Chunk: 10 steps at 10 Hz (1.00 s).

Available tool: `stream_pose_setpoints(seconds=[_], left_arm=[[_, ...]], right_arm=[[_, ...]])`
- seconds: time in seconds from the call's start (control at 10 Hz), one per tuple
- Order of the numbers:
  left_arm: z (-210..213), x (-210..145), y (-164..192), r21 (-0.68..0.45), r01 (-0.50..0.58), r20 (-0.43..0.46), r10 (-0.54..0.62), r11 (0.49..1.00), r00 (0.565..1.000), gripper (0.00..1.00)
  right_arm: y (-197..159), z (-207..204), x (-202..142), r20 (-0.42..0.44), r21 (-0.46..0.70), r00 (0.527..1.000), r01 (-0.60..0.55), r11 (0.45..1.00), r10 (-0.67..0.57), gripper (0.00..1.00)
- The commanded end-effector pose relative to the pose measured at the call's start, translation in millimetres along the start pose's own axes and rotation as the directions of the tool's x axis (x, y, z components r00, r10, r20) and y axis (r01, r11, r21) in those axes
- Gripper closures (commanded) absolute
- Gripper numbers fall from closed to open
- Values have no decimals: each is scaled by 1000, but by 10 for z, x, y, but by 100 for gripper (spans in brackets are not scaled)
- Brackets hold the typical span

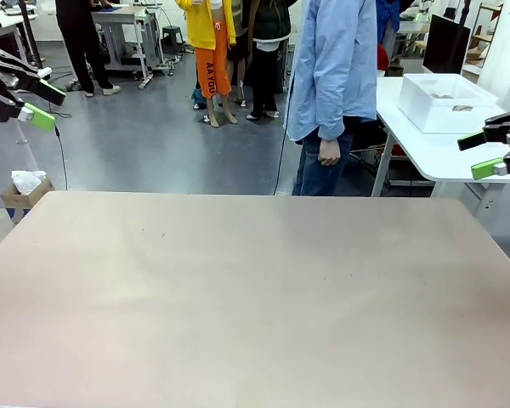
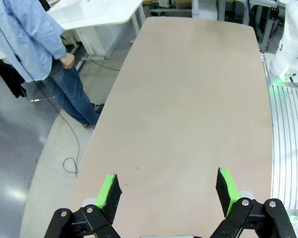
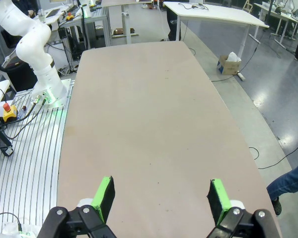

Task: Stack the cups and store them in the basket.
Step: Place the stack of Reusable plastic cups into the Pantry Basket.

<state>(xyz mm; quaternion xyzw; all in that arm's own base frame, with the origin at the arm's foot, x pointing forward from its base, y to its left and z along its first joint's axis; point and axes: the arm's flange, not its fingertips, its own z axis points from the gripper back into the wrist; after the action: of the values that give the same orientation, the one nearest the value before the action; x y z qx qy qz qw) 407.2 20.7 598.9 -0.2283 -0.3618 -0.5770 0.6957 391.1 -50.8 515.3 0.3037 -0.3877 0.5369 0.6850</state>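
- I see the basket [image 1: 446, 100], white and rectangular with a handle cutout, on the white side table [image 1: 442, 153] at far right, behind my right gripper [image 1: 491, 154].
- One basket; two grippers.
- My left gripper [image 2: 168, 191] and the right one both hang with fingers spread, holding nothing, above the tan table [image 1: 255, 297].
- A person [image 1: 333, 85] stands at the far side.
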Motion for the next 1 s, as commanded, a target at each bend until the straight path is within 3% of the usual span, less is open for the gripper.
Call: stream_pose_setpoints(seconds=[0.0, 0.9], left_arm=[[17, 34, 5, 3, -5, -4, 5, 1000, 1000, 0], [17, 34, 5, 3, -5, -4, 5, 1000, 1000, 0]], right_arm=[[-9, -2, 31, 13, -15, 1000, 12, 1000, -12, 0], [-9, -2, 31, 13, -15, 1000, 12, 1000, -12, 0]])
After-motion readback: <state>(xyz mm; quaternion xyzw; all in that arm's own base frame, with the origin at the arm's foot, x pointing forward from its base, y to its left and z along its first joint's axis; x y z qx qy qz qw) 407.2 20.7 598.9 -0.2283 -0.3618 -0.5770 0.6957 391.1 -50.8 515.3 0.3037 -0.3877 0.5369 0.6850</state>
